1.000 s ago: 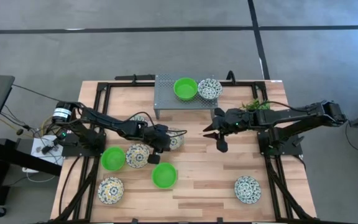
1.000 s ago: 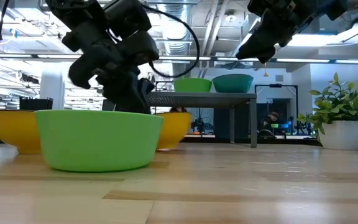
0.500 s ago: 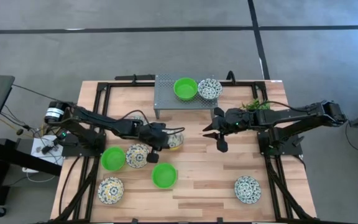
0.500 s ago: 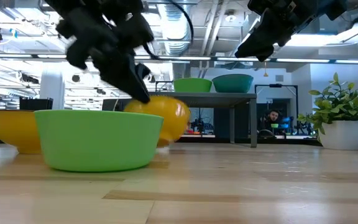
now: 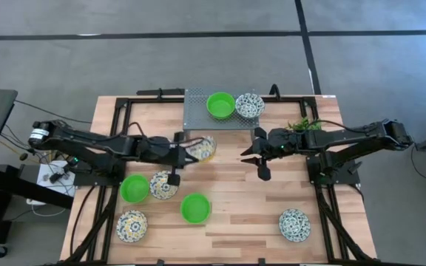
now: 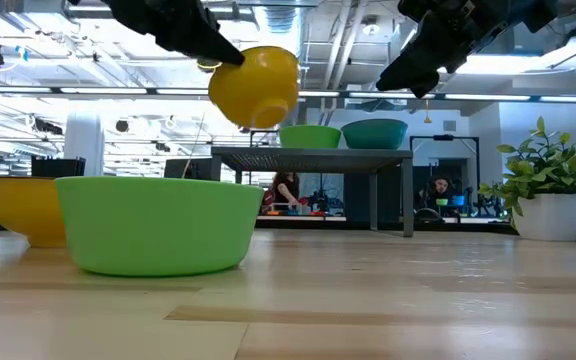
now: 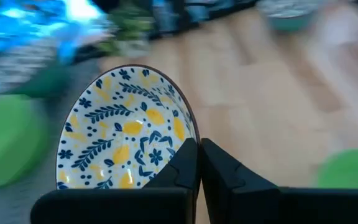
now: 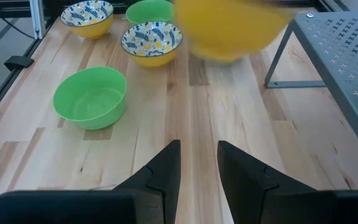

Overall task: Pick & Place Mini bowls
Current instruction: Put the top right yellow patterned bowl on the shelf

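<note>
My left gripper (image 5: 186,153) is shut on a mini bowl (image 5: 202,148), yellow outside with a blue and yellow floral inside, held in the air just in front of the grey rack (image 5: 198,118). In the low view this bowl (image 6: 255,85) hangs tilted, higher than the rack top. A green bowl (image 5: 220,105) and a patterned bowl (image 5: 249,106) stand on the rack. My right gripper (image 5: 256,164) hovers open over mid-table, holding nothing. Green bowls (image 5: 134,188) (image 5: 195,208) and patterned bowls (image 5: 163,185) (image 5: 132,225) (image 5: 294,224) rest on the table. My left gripper pinches the bowl's rim (image 7: 193,134), one finger (image 7: 182,167) inside the bowl and the other finger (image 7: 222,169) outside. It comes at the bowl from the table's left. The bowl is lifted clear of the table and tilted onto its side.
A small potted plant (image 5: 302,125) stands at the table's right, by the right arm. The rack's legs (image 8: 277,59) stand near the carried bowl. Bare wood lies between the green bowl (image 8: 92,96) and the patterned bowl at the near right.
My left gripper has risen from among the bowls and moved toward the far edge and the rack, carrying the yellow floral bowl. The bowl has gone from resting on the table to lifted clear and tipped onto its side. My right arm has kept still.
</note>
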Controlling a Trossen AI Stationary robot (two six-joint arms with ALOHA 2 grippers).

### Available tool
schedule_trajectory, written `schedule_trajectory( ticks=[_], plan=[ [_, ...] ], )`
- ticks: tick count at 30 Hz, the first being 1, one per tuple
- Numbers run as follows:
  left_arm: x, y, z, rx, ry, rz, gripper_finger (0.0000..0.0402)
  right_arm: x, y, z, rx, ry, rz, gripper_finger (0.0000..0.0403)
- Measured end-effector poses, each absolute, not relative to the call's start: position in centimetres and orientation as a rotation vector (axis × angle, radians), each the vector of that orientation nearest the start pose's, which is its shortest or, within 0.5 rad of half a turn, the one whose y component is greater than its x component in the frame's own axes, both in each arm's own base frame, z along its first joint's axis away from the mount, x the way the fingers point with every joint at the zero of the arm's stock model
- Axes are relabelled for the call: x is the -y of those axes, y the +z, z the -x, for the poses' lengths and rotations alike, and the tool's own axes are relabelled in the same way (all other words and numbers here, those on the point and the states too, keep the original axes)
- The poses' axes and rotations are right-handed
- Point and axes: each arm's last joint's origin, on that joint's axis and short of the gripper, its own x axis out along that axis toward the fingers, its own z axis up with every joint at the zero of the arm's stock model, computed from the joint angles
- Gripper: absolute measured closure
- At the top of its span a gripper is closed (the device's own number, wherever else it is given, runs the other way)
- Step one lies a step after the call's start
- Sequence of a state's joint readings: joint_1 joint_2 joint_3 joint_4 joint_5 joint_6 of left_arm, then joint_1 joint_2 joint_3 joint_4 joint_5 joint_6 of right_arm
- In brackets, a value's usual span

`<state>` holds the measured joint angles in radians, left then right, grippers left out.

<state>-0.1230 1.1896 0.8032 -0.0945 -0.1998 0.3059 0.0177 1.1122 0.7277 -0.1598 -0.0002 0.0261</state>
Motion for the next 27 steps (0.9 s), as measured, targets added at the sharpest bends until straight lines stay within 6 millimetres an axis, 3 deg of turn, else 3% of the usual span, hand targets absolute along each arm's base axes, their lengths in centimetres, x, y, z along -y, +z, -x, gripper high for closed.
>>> schedule_trajectory(
  ticks=[6, 20, 27],
  plan=[
    [0.5, 27.0, -25.4, -0.514, 0.185, -0.476, 0.0394, -0.4, 25.6, -23.7, -0.515, 0.011, -0.021, 0.0301],
    [-5.5, 26.9, -24.9, -0.595, 0.395, -0.494, 0.0394, -0.4, 25.7, -23.7, -0.511, 0.013, -0.012, 0.0301],
    [-7.6, 26.5, -24.7, -0.629, 0.435, -0.479, 0.0394, -0.4, 25.7, -23.7, -0.51, 0.014, -0.012, 0.0301]
  ],
)
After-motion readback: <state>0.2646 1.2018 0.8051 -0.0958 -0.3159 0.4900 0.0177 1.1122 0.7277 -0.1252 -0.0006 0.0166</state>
